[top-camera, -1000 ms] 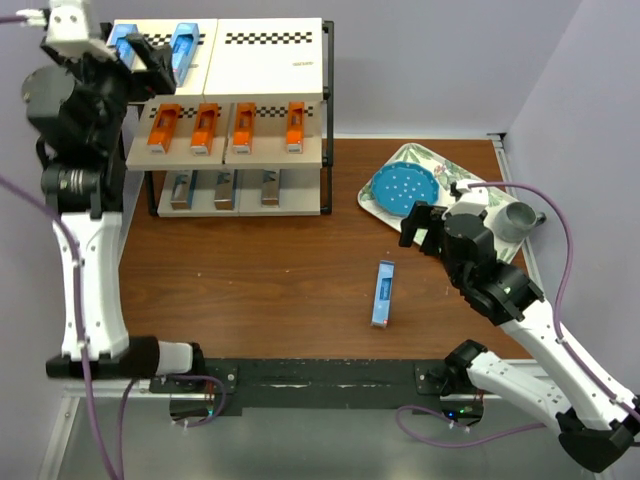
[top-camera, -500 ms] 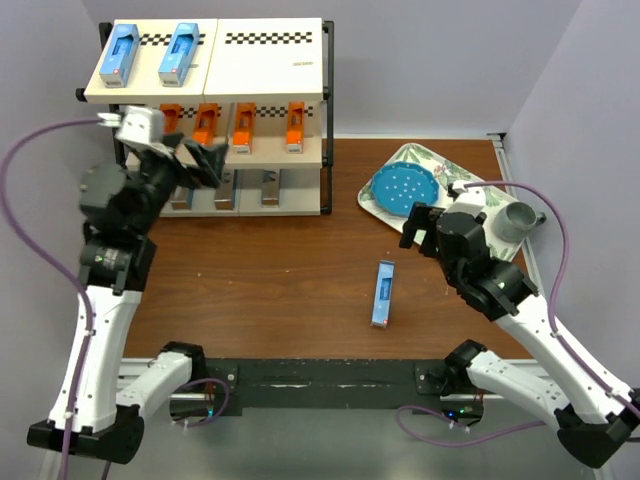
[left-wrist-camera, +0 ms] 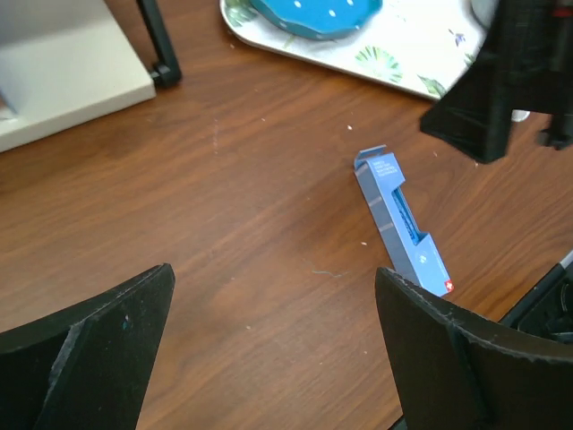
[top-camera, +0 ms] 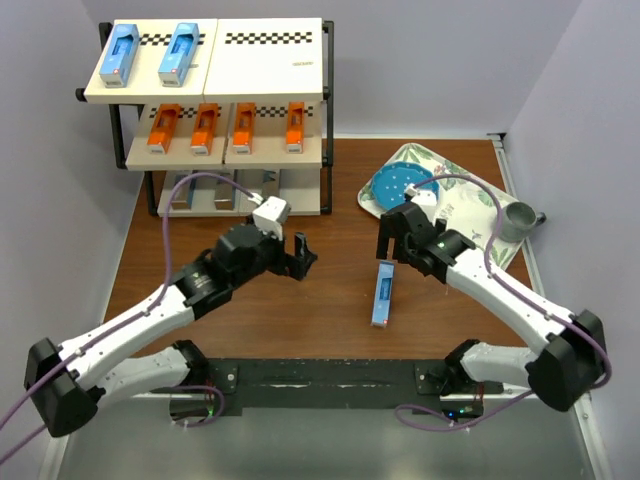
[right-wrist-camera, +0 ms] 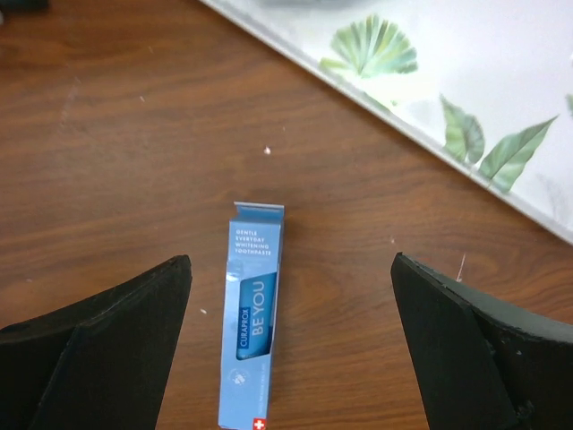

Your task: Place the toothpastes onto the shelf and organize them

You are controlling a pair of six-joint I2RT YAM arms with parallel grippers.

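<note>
Shelf: upper left of the overhead frame.
Top tier: two light blue cartons.
Middle tier: four orange cartons.
Bottom tier: apparently three grey cartons, partly hidden by a cable.
Loose blue carton: flat on the table, right of centre, below the flowered tray.
Left gripper: released, empty, mid-frame, left of the loose carton.
Right gripper: released, empty, just above the loose carton's upper end, not touching it.

White arm links, black joints, purple cables.
</note>
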